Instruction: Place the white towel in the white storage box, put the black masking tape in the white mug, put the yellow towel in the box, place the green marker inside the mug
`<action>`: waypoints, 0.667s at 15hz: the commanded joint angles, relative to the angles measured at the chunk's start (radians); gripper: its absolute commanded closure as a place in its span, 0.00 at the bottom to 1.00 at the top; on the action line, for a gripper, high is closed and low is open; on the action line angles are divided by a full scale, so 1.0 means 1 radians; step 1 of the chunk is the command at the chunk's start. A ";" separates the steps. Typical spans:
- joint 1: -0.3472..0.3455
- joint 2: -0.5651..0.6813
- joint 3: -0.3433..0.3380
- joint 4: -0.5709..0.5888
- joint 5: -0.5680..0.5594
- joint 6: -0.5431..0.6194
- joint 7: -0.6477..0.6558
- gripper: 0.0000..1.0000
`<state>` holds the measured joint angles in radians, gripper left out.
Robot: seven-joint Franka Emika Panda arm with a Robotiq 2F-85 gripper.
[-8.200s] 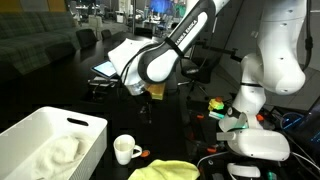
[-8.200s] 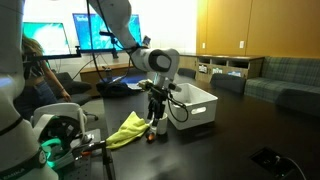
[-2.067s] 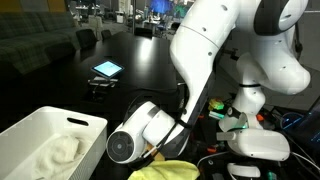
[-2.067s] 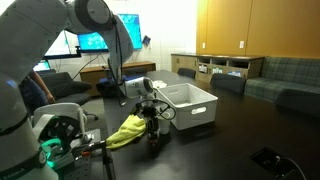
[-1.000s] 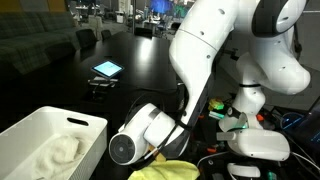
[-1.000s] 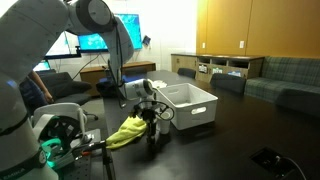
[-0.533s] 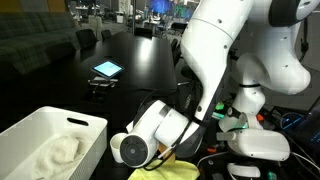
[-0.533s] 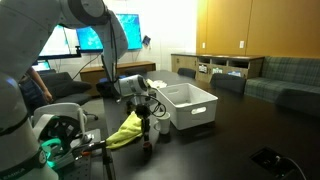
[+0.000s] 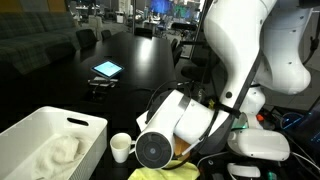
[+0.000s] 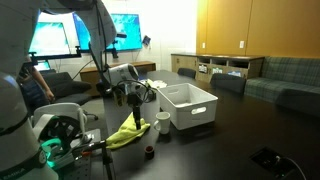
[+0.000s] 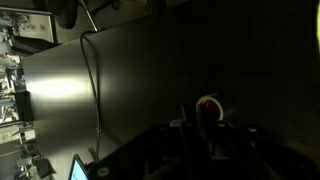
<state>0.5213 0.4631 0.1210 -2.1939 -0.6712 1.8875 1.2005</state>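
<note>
The white storage box (image 9: 60, 118) (image 10: 195, 110) holds the white towel (image 9: 55, 155). The white mug (image 9: 122, 147) (image 10: 163, 122) stands beside the box. The yellow towel (image 9: 165, 173) (image 10: 125, 133) lies crumpled on the dark table. A small dark roll with a reddish core, the black masking tape (image 10: 148, 152) (image 11: 208, 108), sits on the table in front of the mug. My gripper (image 10: 136, 108) (image 11: 205, 128) hangs above the towel's edge and the roll, jaws nearly shut, and the towel's edge seems pinched between them. The green marker is out of view.
A lit tablet (image 9: 107, 69) lies further back on the table. A white machine with cables (image 9: 260, 145) (image 10: 55, 135) stands close to the towel. Monitors (image 10: 100, 35) and sofas lie beyond the table.
The arm has come down a little and moved over beside the mug. The jaws have nearly shut.
</note>
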 commanded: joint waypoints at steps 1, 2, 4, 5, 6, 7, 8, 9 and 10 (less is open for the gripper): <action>-0.046 -0.039 0.028 -0.033 -0.022 0.047 0.024 0.79; -0.064 -0.040 0.028 -0.044 -0.022 0.094 0.018 0.64; -0.103 -0.035 0.019 -0.075 -0.018 0.213 0.012 0.56; -0.125 -0.033 0.012 -0.099 -0.013 0.282 0.011 0.49; -0.146 -0.030 0.004 -0.121 -0.012 0.347 0.011 0.42; -0.165 -0.027 -0.007 -0.144 -0.012 0.416 0.012 0.33; -0.183 -0.024 -0.019 -0.168 -0.013 0.481 0.015 0.27; -0.195 -0.014 -0.035 -0.182 -0.016 0.539 0.018 0.18; -0.205 -0.013 -0.052 -0.206 -0.017 0.597 0.020 0.12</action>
<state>0.3491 0.4584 0.1008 -2.3327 -0.6713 2.3354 1.2045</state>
